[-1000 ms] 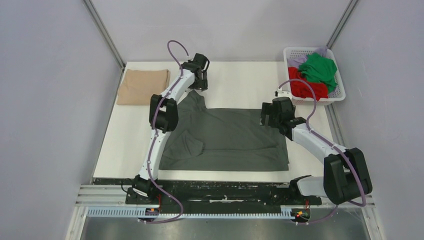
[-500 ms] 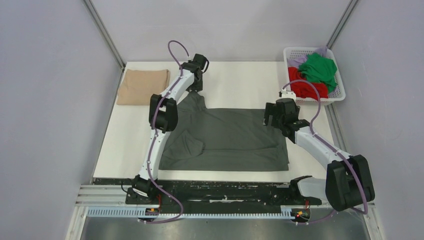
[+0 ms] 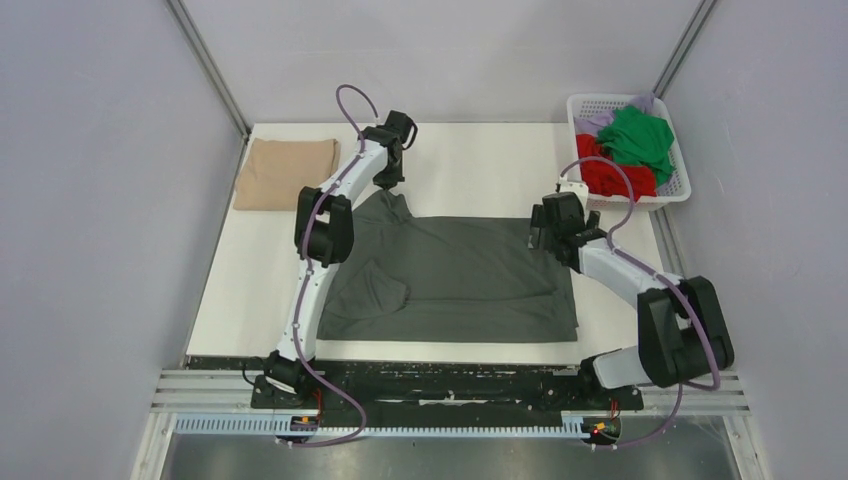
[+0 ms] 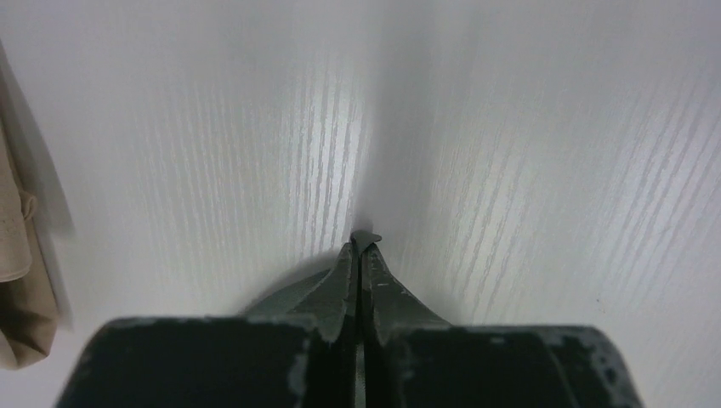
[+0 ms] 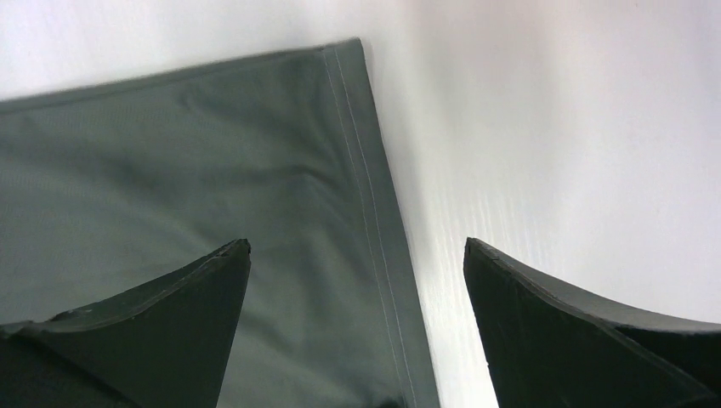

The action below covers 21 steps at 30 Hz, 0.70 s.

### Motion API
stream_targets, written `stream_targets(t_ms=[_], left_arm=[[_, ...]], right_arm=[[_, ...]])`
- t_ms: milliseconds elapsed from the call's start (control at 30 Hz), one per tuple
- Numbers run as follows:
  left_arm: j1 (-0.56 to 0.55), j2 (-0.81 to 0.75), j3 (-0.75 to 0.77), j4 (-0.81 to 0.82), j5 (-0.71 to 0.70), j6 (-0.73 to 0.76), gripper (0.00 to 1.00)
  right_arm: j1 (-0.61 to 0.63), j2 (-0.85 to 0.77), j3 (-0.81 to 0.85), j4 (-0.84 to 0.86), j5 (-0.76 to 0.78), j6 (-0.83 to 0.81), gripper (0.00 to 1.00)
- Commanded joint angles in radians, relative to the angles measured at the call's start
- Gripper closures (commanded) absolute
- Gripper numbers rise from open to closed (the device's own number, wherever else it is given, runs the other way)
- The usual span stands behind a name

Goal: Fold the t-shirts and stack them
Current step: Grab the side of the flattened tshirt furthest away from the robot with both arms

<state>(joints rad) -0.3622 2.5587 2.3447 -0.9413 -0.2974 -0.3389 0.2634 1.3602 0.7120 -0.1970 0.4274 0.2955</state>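
A dark grey t-shirt [image 3: 460, 275] lies spread flat in the middle of the table. My left gripper [image 3: 388, 185] is at its far left corner and is shut on a small tip of the dark cloth [image 4: 367, 235] that peeks out between the fingertips. My right gripper [image 3: 545, 232] hovers open over the shirt's far right corner. In the right wrist view the stitched hem [image 5: 374, 212] runs between the spread fingers. A folded beige-tan t-shirt [image 3: 285, 172] lies at the far left of the table.
A white lattice basket [image 3: 590, 103] stands at the far right corner, holding green [image 3: 638, 138], red [image 3: 610, 178] and lilac [image 3: 595, 122] t-shirts. The beige shirt's edge [image 4: 17, 255] shows at the left of the left wrist view. Grey walls enclose the white table [image 3: 470, 160].
My left gripper has gone from open to shut on the dark grey shirt's far left corner. My right gripper has shifted a little right and farther back, to the shirt's far right corner.
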Motion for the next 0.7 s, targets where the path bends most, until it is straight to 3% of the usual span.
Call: stream_targets(t_ms=[0,333,533,667], left_arm=[[-0.006,-0.119,-0.039,-0.031,-0.032,-0.009,0.98],[-0.028,-0.364,-0.329,0.053,-0.078,-0.093,0.98],[-0.052,-0.447,-0.429,0.052,-0.106,-0.127,0.98],[-0.066,-0.495,-0.483,0.058,-0.124,-0.138,0.98]], right_arm=[[-0.005,0.139,0.148,0.029,0.061,0.013,0.02],[-0.031,0.424,0.420,0.005,0.124,0.067,0.02],[-0.049,0.528,0.452,-0.020,0.123,0.096,0.05],[-0.051,0.535,0.434,-0.040,0.108,0.094,0.11]])
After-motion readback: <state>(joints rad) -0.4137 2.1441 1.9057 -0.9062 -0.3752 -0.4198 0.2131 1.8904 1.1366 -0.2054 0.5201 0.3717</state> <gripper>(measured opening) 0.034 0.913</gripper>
